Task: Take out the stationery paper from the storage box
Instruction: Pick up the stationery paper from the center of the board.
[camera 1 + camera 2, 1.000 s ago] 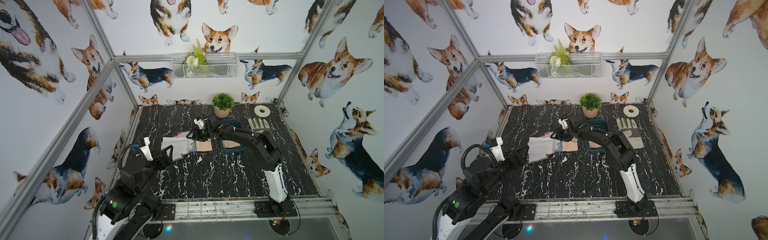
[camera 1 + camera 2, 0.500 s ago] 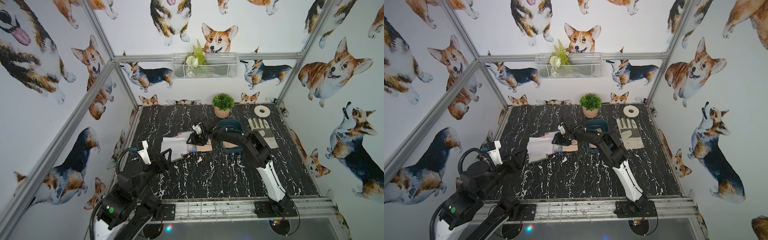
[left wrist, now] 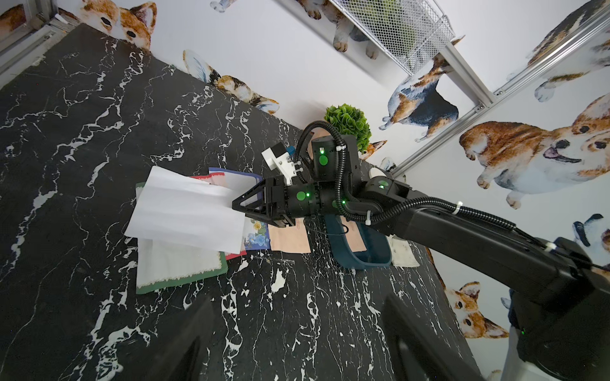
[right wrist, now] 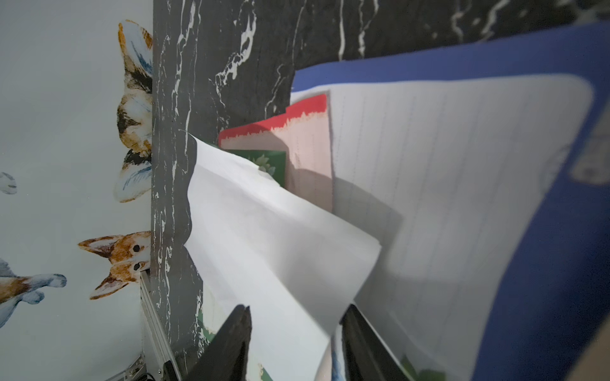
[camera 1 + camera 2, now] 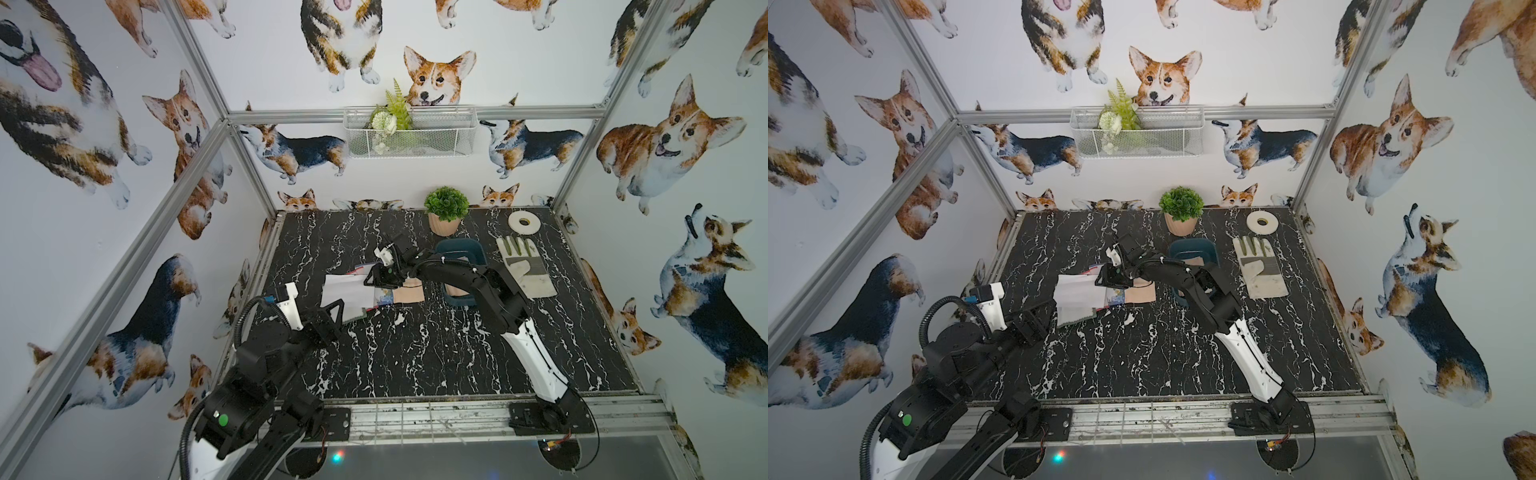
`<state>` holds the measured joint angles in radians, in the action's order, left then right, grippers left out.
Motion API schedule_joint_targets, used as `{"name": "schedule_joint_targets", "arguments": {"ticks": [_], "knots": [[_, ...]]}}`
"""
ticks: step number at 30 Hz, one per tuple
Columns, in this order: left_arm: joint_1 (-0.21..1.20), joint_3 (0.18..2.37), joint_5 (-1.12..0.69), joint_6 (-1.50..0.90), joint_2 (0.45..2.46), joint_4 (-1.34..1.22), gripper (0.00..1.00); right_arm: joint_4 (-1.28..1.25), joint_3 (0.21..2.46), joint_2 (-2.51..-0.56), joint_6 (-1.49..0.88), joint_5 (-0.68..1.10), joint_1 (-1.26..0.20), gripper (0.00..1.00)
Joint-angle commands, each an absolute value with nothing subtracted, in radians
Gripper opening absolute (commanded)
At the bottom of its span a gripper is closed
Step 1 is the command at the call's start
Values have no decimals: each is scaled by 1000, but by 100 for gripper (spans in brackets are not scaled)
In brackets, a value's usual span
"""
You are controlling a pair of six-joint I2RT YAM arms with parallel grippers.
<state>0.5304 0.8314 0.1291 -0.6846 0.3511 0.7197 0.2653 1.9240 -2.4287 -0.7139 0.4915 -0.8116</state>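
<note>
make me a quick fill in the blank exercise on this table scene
1. The right gripper hangs over a pile of ___ on the table.
2. The sheet nearest the left gripper has a ___ border.
3. The roll of tape lies just beyond the fingers of the ___.
4. The potted plant stands just behind the blue ___.

Missing words: paper; green; glove; box.
</note>
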Motion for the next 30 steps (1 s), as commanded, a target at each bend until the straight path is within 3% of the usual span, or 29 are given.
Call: {"name": "schedule_joint_targets", "arguments": {"ticks": [1,6,11,17,25,30], "knots": [[529,841,130,-687,350,727,84,292,1948,-2448,-729,506,-817,42],[529,842,133,-684,351,733,84,301,1950,-2450,-725,500,-819,28],[529,833,132,-687,357,725,84,303,1932,-2419,-707,492,-819,0],[529,843,137,-674,414,727,85,306,1902,-2318,-678,472,-819,0],[529,1001,96,-677,592,744,85,336,1735,-2018,-584,359,-819,0],[522,1089,-53,-700,740,704,88,418,1607,-1803,-495,254,-820,0]]}}
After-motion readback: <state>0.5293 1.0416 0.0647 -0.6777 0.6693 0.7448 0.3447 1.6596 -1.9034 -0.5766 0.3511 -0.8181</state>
